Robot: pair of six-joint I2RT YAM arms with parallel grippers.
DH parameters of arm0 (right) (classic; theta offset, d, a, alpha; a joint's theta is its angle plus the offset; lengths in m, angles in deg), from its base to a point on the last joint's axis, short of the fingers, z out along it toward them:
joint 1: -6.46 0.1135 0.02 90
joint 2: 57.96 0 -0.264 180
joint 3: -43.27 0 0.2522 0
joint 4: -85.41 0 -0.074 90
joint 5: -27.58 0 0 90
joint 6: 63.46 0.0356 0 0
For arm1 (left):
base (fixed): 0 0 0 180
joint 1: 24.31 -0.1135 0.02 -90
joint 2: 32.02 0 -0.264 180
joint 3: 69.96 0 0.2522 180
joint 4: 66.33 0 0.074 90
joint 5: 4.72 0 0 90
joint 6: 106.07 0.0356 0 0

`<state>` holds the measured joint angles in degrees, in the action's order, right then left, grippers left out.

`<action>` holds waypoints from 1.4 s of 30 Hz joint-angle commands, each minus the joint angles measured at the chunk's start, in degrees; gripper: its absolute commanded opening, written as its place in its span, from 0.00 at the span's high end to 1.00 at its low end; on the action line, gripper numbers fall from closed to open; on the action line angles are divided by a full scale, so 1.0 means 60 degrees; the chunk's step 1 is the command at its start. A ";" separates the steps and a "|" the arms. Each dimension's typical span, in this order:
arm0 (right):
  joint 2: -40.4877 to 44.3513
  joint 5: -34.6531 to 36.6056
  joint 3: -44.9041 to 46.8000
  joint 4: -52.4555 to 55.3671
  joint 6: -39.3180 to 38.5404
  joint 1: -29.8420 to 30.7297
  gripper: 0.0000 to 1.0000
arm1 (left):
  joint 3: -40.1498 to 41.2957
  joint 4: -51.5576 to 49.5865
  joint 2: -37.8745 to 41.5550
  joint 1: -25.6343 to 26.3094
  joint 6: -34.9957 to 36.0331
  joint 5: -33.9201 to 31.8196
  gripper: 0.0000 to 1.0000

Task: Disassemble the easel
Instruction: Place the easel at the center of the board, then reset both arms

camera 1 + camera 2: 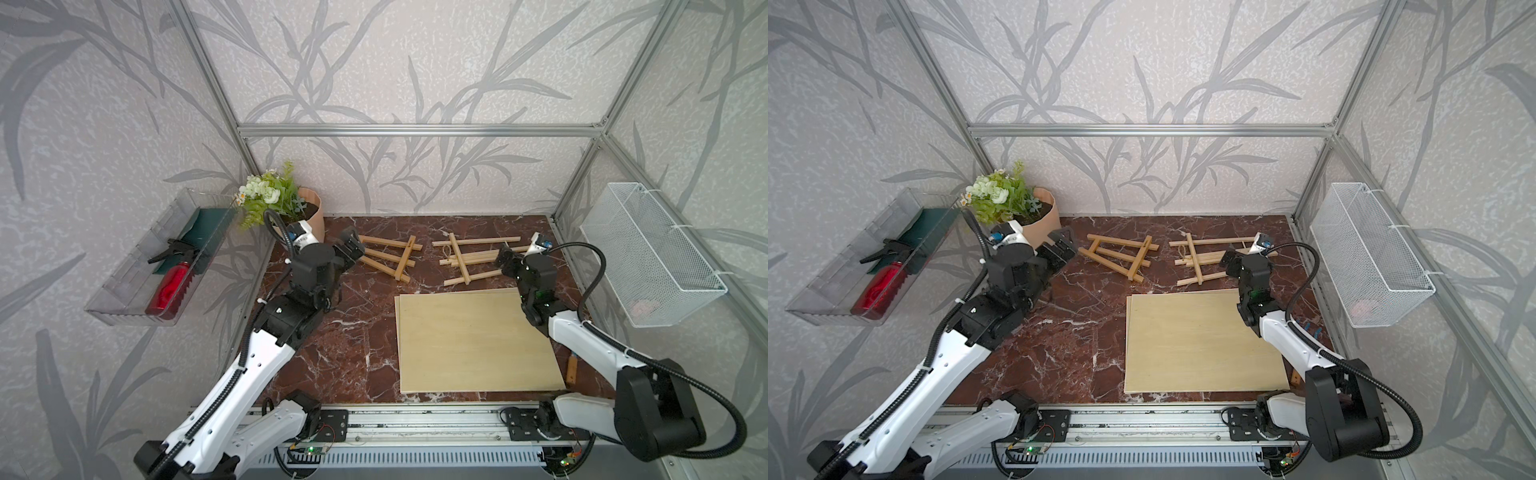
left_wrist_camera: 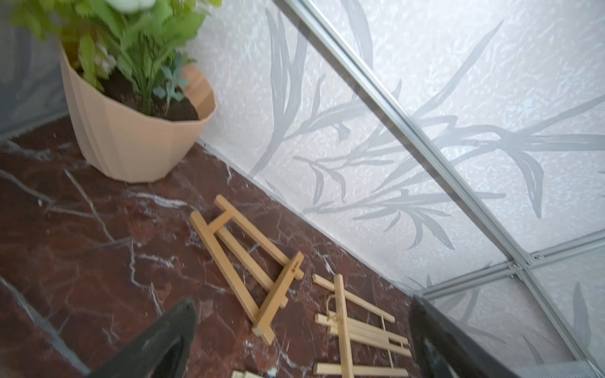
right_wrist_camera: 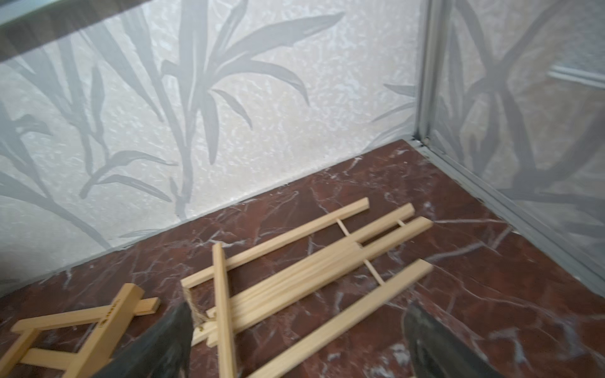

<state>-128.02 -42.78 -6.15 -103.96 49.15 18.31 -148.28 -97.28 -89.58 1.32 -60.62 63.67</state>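
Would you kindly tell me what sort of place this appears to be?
Probably a robot test cell dressed like a home corner: an aluminium frame holding leaf-patterned wall panels, a marble-look tabletop, and a potted plant.

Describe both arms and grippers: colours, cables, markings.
Left arm and right arm: white links, black joints. Black ribbed cables run along both, tied with white ties. Left gripper and right gripper are black, each with a white wrist camera. No markings legible.

The right arm (image 1: 536,270) covers the pale easel's (image 1: 465,258) leg ends; the basket's (image 1: 648,249) pink item (image 1: 643,308) is indistinct.
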 commanded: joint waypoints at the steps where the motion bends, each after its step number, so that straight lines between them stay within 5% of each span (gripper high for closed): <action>1: 0.0796 0.0962 0.0163 0.0615 -0.0627 -0.0081 0.01 | -0.0187 0.0059 -0.0273 -0.0349 0.2234 -0.0644 0.01; 3: 0.0930 0.0751 0.0245 0.1184 -0.0981 -0.0370 0.01 | 0.0710 0.1061 0.0014 -0.0702 0.2454 -0.1099 0.01; 8: 0.1237 0.0959 0.1091 0.0619 -0.2154 -0.0606 0.01 | 0.5645 0.8109 0.1098 -0.1455 0.3184 -0.1819 0.01; 11: 0.1350 0.0864 0.1550 -0.0083 -0.2724 -0.0629 0.01 | 0.6941 1.0901 0.0714 -0.1744 0.3983 -0.2810 0.01; 14: 0.1009 0.0766 0.1489 -0.0157 -0.3125 -0.0628 0.01 | 0.5577 0.8278 0.0114 -0.1896 0.4956 -0.2745 0.01; 22: -0.0465 -0.0153 0.2262 -0.2668 -0.4750 -0.0629 0.01 | 0.4875 0.6645 -0.1693 -0.2733 0.5532 -0.1900 0.01; 28: -0.0822 -0.0308 0.2131 -0.2497 -0.4918 -0.0656 0.01 | 0.4569 0.5939 -0.2928 -0.3345 0.6006 -0.2085 0.01; 32: -0.1573 -0.0668 0.2110 -0.2863 -0.4886 -0.0799 0.01 | 0.4277 0.5175 -0.3946 -0.4022 0.5760 -0.1194 0.01; 42: -0.1674 -0.1339 0.1914 -0.2434 -0.4182 -0.1520 0.01 | 0.5285 0.7676 -0.4808 -0.4304 0.6108 -0.0048 0.01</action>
<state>-139.49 -49.40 5.79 -117.03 21.46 10.90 -118.20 -57.66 -117.84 -24.32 -26.22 60.81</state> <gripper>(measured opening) 0.991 0.994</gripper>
